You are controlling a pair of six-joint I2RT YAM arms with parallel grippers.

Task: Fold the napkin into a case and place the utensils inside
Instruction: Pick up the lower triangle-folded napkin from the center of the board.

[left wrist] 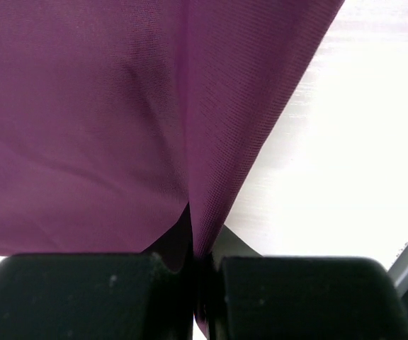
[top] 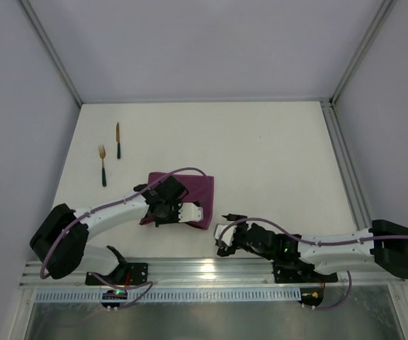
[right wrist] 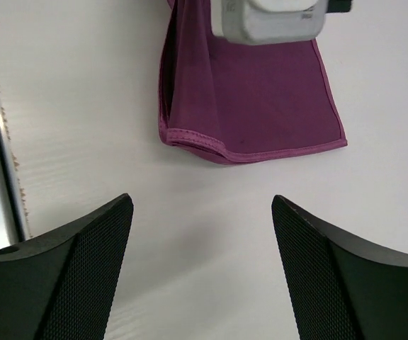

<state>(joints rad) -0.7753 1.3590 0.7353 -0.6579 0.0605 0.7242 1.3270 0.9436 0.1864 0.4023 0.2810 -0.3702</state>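
Note:
The magenta-purple napkin lies folded on the white table, near the front centre. My left gripper is over its near left part and is shut on a pinched fold of the cloth, which fills the left wrist view. My right gripper is open and empty, just right of the napkin; the right wrist view shows the folded napkin ahead of its fingers. The gold fork and gold knife, both dark-handled, lie side by side at the far left.
Metal frame rails run along the table's right edge and its near edge. White walls stand at the left, right and back. A purple cable loops over the napkin from the left arm.

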